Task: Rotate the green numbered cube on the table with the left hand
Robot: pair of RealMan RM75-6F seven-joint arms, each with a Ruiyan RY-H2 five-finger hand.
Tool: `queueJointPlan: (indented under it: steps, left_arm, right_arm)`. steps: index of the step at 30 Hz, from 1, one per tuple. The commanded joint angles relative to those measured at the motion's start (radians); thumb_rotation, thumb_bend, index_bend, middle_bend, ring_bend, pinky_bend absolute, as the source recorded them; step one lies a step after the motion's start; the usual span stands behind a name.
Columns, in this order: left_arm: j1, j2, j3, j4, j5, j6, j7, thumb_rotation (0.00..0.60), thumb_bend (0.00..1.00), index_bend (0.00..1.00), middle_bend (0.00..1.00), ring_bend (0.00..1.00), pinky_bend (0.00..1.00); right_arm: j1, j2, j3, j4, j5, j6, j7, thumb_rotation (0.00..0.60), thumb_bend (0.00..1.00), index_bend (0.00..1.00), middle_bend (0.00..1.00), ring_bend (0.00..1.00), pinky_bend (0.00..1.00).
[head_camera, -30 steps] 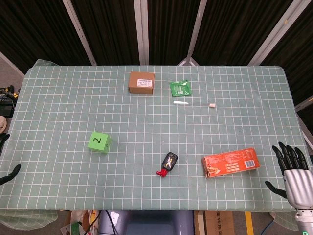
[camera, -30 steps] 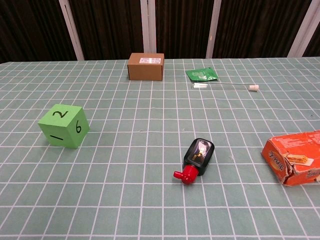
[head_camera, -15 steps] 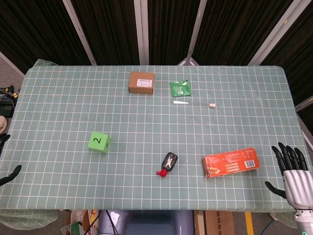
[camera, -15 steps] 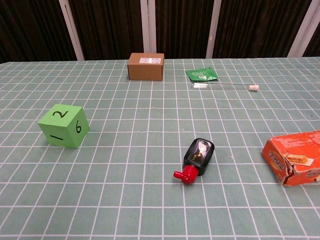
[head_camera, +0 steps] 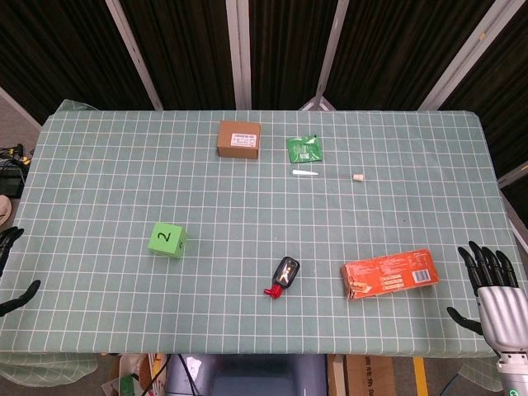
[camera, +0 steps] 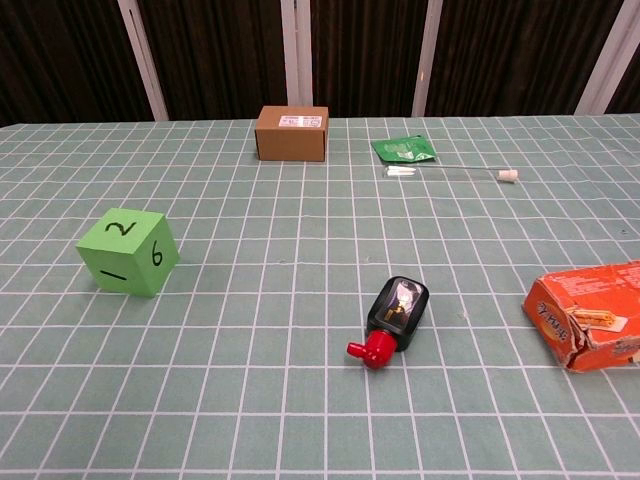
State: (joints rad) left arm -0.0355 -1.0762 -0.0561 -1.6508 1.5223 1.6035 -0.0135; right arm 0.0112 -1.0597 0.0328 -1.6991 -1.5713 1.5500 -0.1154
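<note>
The green numbered cube sits on the left part of the table, 2 on top, 1 and 6 on its near faces. My left hand shows only as dark fingertips at the left edge of the head view, well left of the cube and off the table, fingers apart and holding nothing. My right hand hangs past the table's near right corner, fingers spread and empty. Neither hand appears in the chest view.
A brown cardboard box and a green packet lie at the back. A white stick and small cap lie nearby. A black bottle with red cap and an orange box lie near the front.
The left hand's fingertips have slipped slightly inward at the frame's edge. The right hand has sunk a little. The cube has not moved.
</note>
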Motion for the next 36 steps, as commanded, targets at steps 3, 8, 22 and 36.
queueJointPlan:
  steps: [3, 8, 22, 36]
  left_arm:
    - [-0.031, 0.017, -0.027, 0.008, -0.004, -0.019, 0.113, 0.600, 0.33, 0.10, 0.27, 0.18, 0.21]
    - [-0.123, 0.088, -0.081, -0.048, -0.061, -0.149, 0.180, 0.600, 0.43, 0.10, 0.44, 0.33, 0.37]
    - [-0.431, 0.198, -0.090, -0.174, -0.558, -0.787, 0.305, 0.600, 0.78, 0.16, 0.78, 0.56, 0.49]
    - [-0.549, 0.135, 0.001, -0.241, -0.707, -0.817, 0.446, 0.600, 0.81, 0.17, 0.81, 0.58, 0.50]
  right_arm:
    - [0.001, 0.004, 0.000, 0.001, -0.001, -0.001, 0.009, 0.600, 0.04, 0.07, 0.00, 0.00, 0.00]
    - [0.005, 0.004, 0.005, 0.003, 0.012, -0.010, 0.013, 0.600, 0.05, 0.06, 0.00, 0.00, 0.00]
    - [0.012, -0.011, 0.001, -0.004, 0.027, -0.036, -0.039, 0.600, 0.04, 0.06, 0.00, 0.00, 0.00]
    - [0.015, -0.015, 0.008, -0.006, 0.047, -0.042, -0.052, 0.600, 0.04, 0.06, 0.00, 0.00, 0.00]
